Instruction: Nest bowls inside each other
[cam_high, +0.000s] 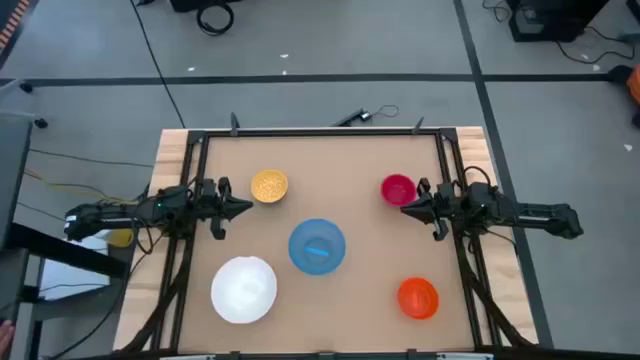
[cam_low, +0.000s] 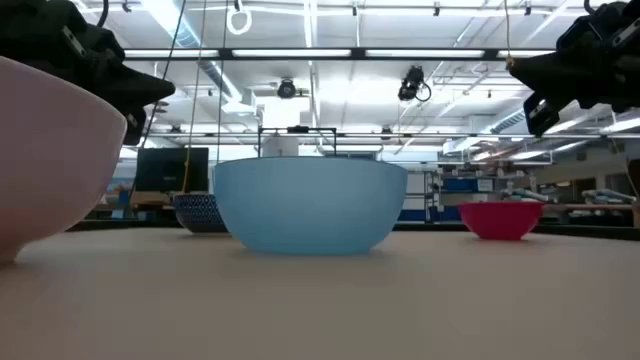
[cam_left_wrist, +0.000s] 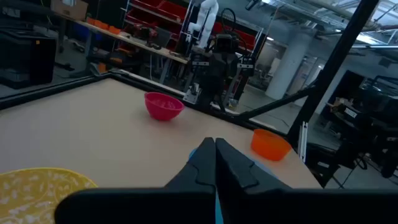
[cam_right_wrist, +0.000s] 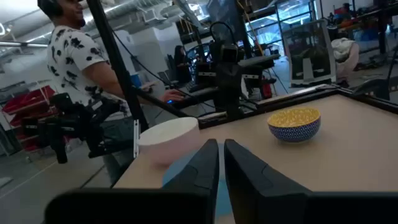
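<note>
Five bowls stand upright on their bases on the tan table, all apart from one another: white near left, light blue in the middle, yellow far left, magenta-red far right, orange near right. My left gripper hangs shut above the table's left side, between the yellow and white bowls, pointing right. My right gripper hangs above the right side, just near of the magenta-red bowl, pointing left, its fingers together but for a thin slit. Both hold nothing.
A black frame runs along the table's far edge and down both sides under the arms. Bare table lies between the bowls. A person in a patterned shirt stands beyond the table's left side.
</note>
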